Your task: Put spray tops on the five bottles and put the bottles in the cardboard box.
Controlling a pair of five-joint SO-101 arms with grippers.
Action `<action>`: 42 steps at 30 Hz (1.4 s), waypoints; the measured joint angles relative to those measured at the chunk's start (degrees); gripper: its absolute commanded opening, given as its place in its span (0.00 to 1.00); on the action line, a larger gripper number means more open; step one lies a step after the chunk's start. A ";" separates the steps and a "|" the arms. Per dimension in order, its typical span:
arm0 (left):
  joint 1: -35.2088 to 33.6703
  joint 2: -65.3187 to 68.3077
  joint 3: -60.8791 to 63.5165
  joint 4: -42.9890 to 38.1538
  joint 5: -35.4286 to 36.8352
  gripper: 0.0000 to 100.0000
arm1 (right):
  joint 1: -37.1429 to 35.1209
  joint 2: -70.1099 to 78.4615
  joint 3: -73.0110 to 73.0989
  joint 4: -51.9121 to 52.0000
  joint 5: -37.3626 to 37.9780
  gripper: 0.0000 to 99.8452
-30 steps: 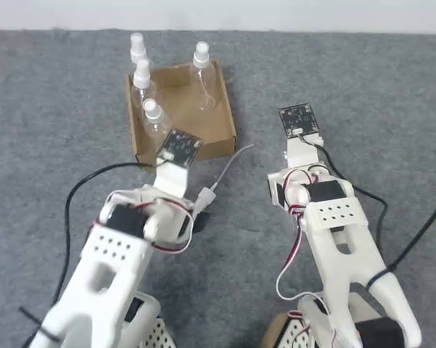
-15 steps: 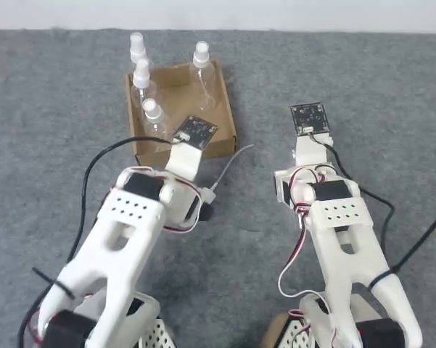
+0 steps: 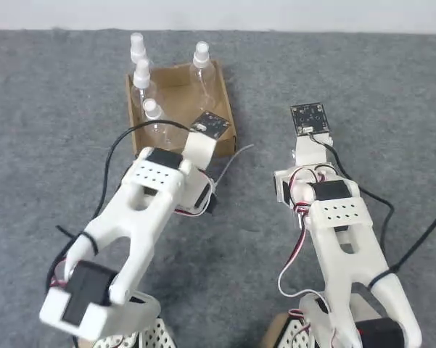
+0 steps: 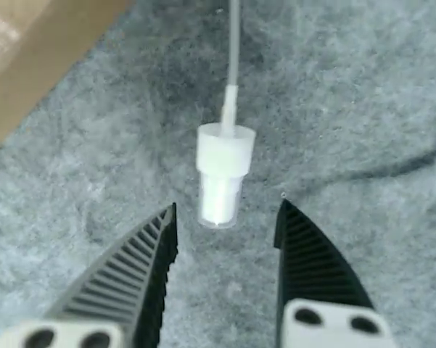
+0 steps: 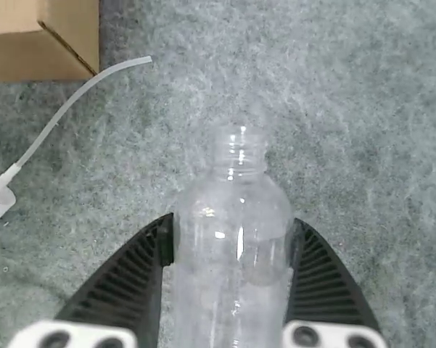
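A white spray top [image 4: 221, 174] lies on the grey carpet, its thin tube [image 4: 232, 43] pointing away from my left gripper [image 4: 227, 217]. That gripper is open just short of the spray top's head, one fingertip on each side. My right gripper [image 5: 231, 235] is shut on a clear bottle [image 5: 236, 210] whose threaded neck is bare. From the right wrist view the spray top's tube [image 5: 65, 109] curves past the cardboard box corner [image 5: 36, 36]. In the high view several capped bottles [image 3: 154, 116] stand in the cardboard box [image 3: 228, 116].
The left arm [image 3: 159, 181] stretches toward the box's near wall and covers the spray top's head; only the tube [image 3: 232, 156] pokes out. The right arm [image 3: 334, 210] sits apart to the right. Grey carpet lies open around the box.
The left arm has swung forward and right toward the box's near corner, over the spray top. The right arm shifted slightly right early on, then stayed still.
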 measured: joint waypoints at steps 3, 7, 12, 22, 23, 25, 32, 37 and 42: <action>2.29 2.11 -0.88 0.00 0.00 0.19 | 0.00 0.00 0.00 0.00 0.00 0.12; 4.48 5.01 -1.14 -0.79 0.00 0.19 | 0.00 0.00 0.00 0.00 0.00 0.12; 4.31 7.91 -1.49 -3.43 0.00 0.19 | 0.00 0.00 0.00 0.00 0.00 0.12; 4.48 9.14 -1.49 -4.13 0.00 0.03 | 0.00 0.00 0.00 0.00 0.00 0.12; 4.75 9.23 -1.49 -4.13 0.00 0.03 | 0.00 0.00 0.00 0.00 0.00 0.12; 5.19 9.32 -1.49 -4.13 0.00 0.02 | 0.00 0.00 0.00 0.00 0.00 0.12; 5.71 9.32 -1.58 -4.13 0.09 0.01 | 0.00 0.00 0.00 0.00 0.00 0.12; 5.71 9.32 -1.58 -4.13 0.88 0.01 | 0.00 0.00 0.00 0.00 0.00 0.12; 5.89 3.52 -1.14 -2.55 0.70 0.01 | 0.35 0.00 0.00 0.00 0.00 0.12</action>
